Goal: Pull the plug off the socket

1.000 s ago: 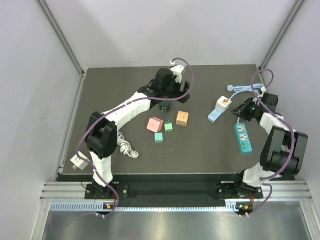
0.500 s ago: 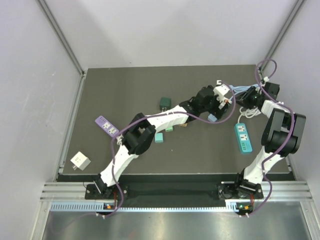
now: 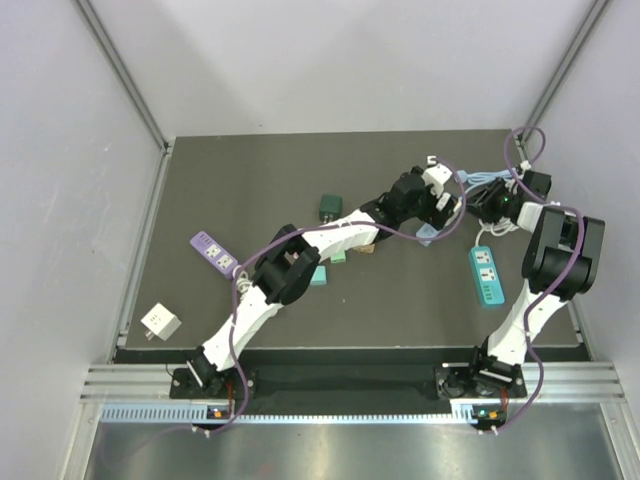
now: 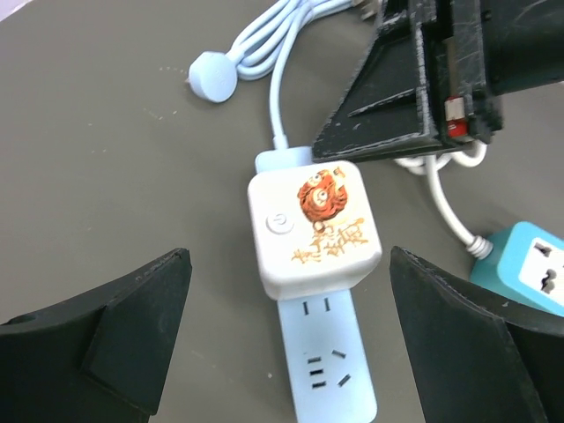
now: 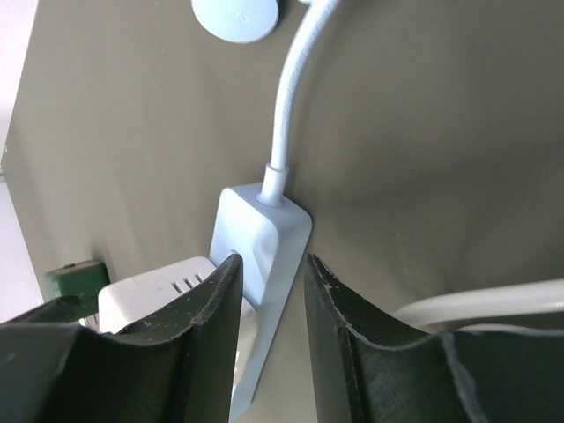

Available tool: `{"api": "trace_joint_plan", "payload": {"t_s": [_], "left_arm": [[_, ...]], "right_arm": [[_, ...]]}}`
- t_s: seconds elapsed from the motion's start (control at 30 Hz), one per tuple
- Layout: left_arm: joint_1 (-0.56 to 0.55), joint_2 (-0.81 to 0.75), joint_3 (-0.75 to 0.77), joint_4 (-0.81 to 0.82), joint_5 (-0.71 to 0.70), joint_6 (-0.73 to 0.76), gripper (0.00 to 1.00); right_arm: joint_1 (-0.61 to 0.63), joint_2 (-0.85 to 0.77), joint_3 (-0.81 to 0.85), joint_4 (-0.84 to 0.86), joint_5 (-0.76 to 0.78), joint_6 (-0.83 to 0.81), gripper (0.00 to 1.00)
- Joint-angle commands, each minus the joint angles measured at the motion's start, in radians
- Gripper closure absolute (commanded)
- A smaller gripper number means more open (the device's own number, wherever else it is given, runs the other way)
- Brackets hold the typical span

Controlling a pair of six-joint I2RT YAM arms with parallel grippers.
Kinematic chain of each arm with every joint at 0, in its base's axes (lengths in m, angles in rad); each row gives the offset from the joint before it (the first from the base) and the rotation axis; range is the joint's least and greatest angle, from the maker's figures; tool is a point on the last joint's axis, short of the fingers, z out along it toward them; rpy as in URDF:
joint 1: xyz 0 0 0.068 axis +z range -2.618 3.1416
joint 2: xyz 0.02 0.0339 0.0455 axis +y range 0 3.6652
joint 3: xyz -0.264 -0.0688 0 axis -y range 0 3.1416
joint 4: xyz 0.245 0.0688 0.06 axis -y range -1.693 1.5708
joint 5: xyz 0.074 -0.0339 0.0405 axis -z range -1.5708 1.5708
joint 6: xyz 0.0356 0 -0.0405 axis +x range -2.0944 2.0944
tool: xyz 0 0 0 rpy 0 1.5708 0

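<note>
A white cube plug [image 4: 313, 227] with a cartoon sticker sits in a light blue power strip [image 4: 326, 370], which lies flat on the dark table. My left gripper [image 4: 291, 352] hangs over them, open wide, with one finger on each side of the strip and touching neither. In the top view the left gripper [image 3: 440, 200] covers most of the plug. My right gripper [image 5: 270, 264] is at the strip's cable end [image 5: 264, 225]. Its fingers stand a narrow gap apart, and table shows between the strip's edge and the right finger. It also shows in the left wrist view [image 4: 423, 88].
The strip's pale blue cable [image 4: 282, 53] runs back to a round plug head [image 4: 211, 75]. A teal power strip [image 3: 486, 274] with a white cord [image 4: 445, 207] lies just right. A purple strip [image 3: 213, 252], a white adapter [image 3: 161, 321] and small coloured cubes [image 3: 329, 207] lie to the left.
My left arm has swung from the back middle across to the right and now hovers over the plug. My right gripper has moved in to the strip's cable end.
</note>
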Motion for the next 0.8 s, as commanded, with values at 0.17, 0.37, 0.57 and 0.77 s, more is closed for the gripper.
{"api": "trace_joint_plan", "payload": {"t_s": [0.17,0.37,0.57,0.77], "left_arm": [[-0.015,0.038,0.055,0.146,0.018,-0.04,0.03],[-0.024,0.093,0.116,0.144,0.023,-0.057,0.06],[-0.027,0.139,0.179,0.129,0.02,-0.065,0.1],[-0.027,0.17,0.216,0.131,0.029,-0.076,0.23]], "right_arm": [[0.012,0.011,0.0,0.091,-0.013,0.007,0.65],[0.025,0.029,0.002,0.094,-0.007,0.006,0.65],[0.028,0.038,0.008,0.089,0.003,0.004,0.65],[0.038,0.057,0.027,0.056,0.012,0.0,0.65]]}}
